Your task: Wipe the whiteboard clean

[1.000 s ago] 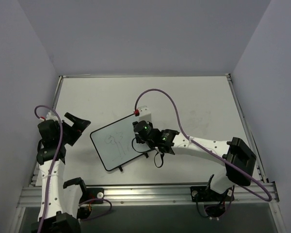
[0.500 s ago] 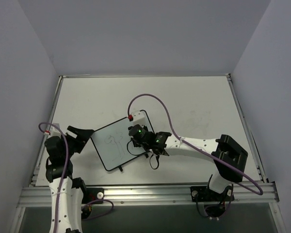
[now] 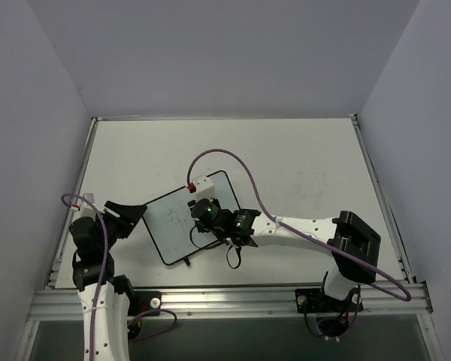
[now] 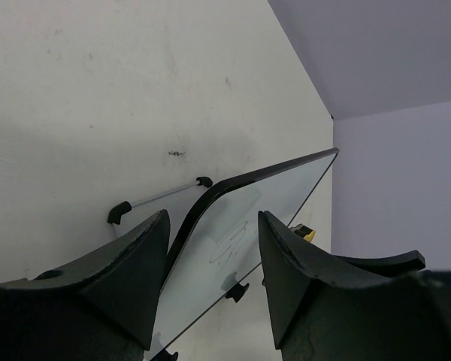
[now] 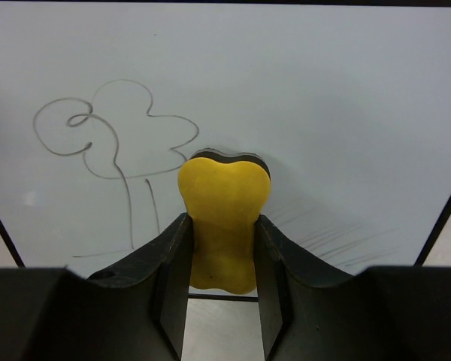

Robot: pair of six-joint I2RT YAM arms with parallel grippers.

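The whiteboard (image 3: 165,223) stands tilted and turned at an angle on the table, left of centre, with a thin dark scribble (image 5: 113,143) on its left part. My right gripper (image 3: 198,212) is shut on a yellow sponge (image 5: 222,192) and presses it on the board (image 5: 323,105) just right of the scribble. Faint wipe streaks show right of the sponge. My left gripper (image 3: 129,215) is open at the board's left corner. In the left wrist view the board's black-framed corner (image 4: 210,197) lies ahead between the jaws of the left gripper (image 4: 212,218).
The board's wire stand with a black foot (image 4: 119,213) sticks out at its far side. Another black foot (image 3: 188,261) is at its near edge. A purple cable (image 3: 233,162) arcs over the table. A metal rail (image 3: 233,299) runs along the near edge. Grey walls enclose the table.
My right gripper has slid the sponge leftward across the board toward the scribble. My left arm has come down and nearer, its open gripper closing in on the board's left corner.
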